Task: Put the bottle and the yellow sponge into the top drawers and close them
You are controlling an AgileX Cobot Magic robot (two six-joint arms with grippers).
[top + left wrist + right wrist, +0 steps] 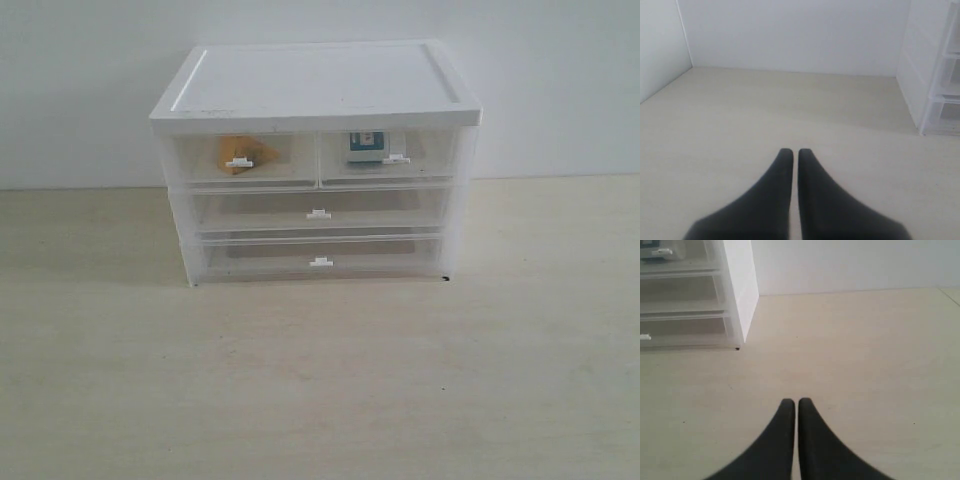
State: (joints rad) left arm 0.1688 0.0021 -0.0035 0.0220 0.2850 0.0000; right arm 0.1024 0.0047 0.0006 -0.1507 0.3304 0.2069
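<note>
The yellow sponge (243, 153) lies inside the top left drawer (246, 160), seen through its clear front. The bottle (366, 146) with its teal label lies inside the top right drawer (390, 157); a corner of that drawer (670, 257) shows in the right wrist view. Both top drawers sit pushed in, flush with the cabinet front. Neither arm appears in the exterior view. My left gripper (795, 152) is shut on nothing, over bare table left of the cabinet. My right gripper (796, 402) is shut on nothing, over the table right of the cabinet.
The white cabinet (320, 90) stands at the back of the light wooden table (320, 380) against a white wall. Two full-width drawers (320, 212) below the top pair are pushed in. The cabinet's side (912, 75) is right of my left gripper; its other side (740, 285) is left of my right gripper.
</note>
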